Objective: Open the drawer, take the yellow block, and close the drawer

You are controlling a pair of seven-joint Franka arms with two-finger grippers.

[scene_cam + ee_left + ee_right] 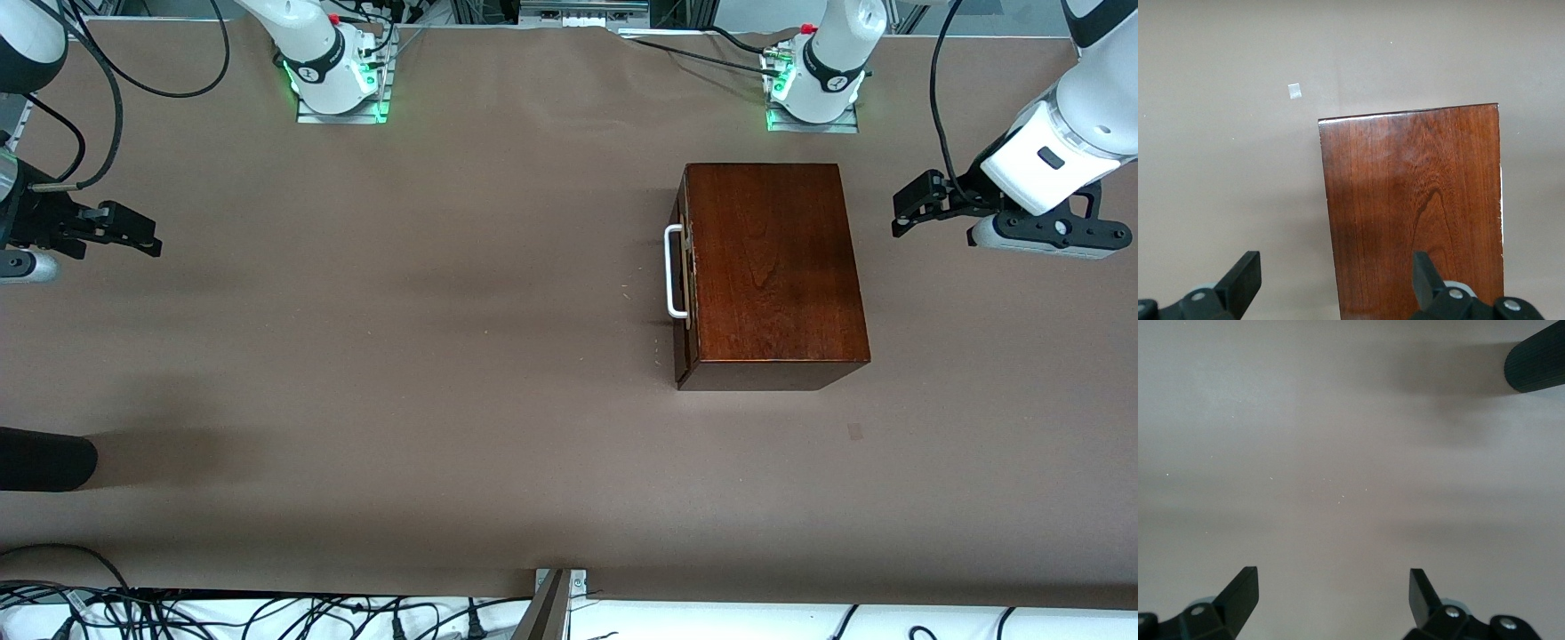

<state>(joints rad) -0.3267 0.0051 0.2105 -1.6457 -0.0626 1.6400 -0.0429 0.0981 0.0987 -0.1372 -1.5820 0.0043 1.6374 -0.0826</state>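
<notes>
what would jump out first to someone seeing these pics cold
The glossy dark wooden box toward the left arm's end of the table, its drawer shut, white handle facing the right arm's end. Both grippers, left and right, hang open at the table's ends.

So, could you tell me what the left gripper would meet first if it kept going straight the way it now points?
Most likely the top of the dark wooden box: the left gripper, open, points over the box's edge, so one finger might pass it toward the table. Depth is unclear.
</notes>
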